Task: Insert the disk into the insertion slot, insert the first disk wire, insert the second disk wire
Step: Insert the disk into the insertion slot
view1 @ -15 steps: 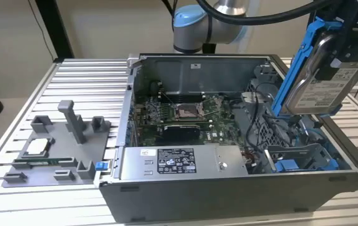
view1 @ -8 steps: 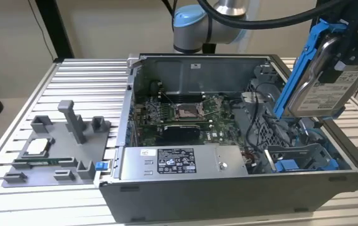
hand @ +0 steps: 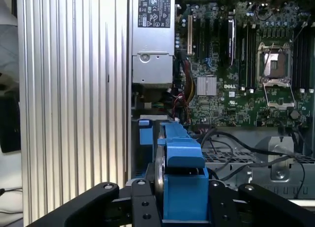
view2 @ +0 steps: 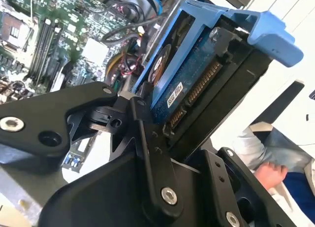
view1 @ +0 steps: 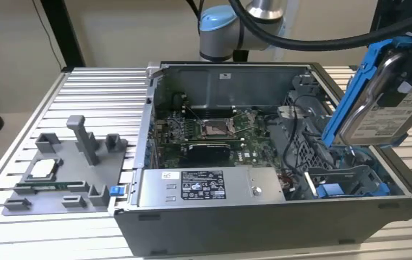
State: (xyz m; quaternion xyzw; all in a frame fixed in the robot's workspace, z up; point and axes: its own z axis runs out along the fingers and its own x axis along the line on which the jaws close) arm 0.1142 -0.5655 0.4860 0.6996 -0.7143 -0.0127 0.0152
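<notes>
— Where is the disk [view1: 385, 111]?
— In the air, tilted steeply; silver with a white label, clipped in its blue frame.
— And the insertion slot [view1: 347, 181]?
— Just below it, apart: a grey bay with blue rails.

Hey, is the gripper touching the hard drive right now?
Touching. In the second wrist view the gripper has its black fingers pressed flat against the hard drive with no gap, clamping it.
</notes>
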